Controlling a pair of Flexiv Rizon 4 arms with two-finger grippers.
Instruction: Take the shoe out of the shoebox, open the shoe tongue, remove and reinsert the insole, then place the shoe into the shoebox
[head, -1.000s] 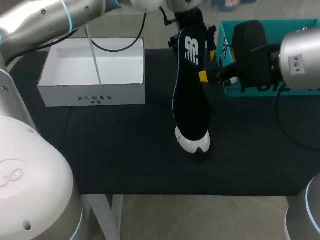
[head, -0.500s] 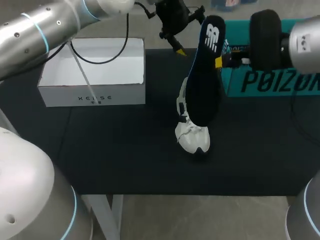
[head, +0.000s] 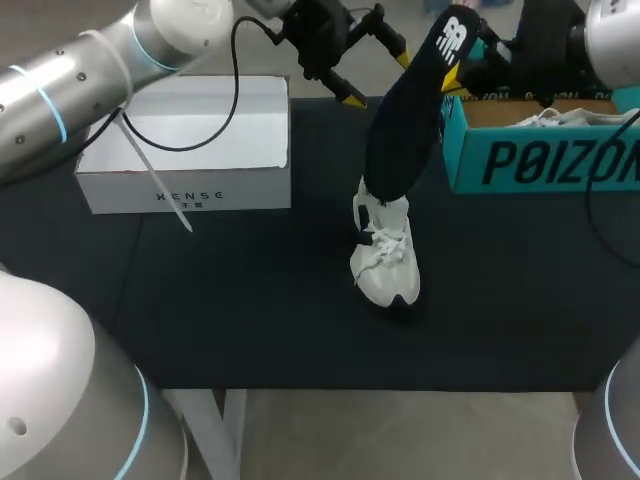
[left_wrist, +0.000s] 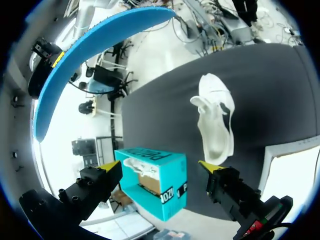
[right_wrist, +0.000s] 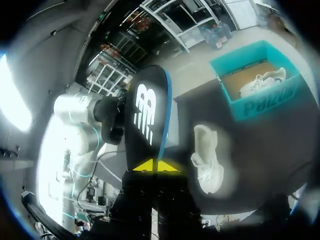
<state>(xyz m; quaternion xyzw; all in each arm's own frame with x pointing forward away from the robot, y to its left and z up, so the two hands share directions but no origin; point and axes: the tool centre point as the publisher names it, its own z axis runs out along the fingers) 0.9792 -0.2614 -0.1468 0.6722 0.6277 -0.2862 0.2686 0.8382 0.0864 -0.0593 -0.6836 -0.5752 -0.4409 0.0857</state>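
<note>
A white shoe lies on the black table, toe toward the front. My right gripper is shut on the logo end of the black insole, which hangs slanted above the shoe. In the right wrist view the gripper pinches the insole, with the shoe below. My left gripper is open and empty beside the insole. From the left wrist its gripper looks at the insole's blue underside, the shoe and the teal shoebox.
The teal shoebox stands at the back right with a second white shoe inside. A white open box stands at the back left. A thin white strap hangs from my left arm over it.
My right gripper has swung the insole back and to the right and uncovered the teal box. My left gripper has risen, fingers apart.
</note>
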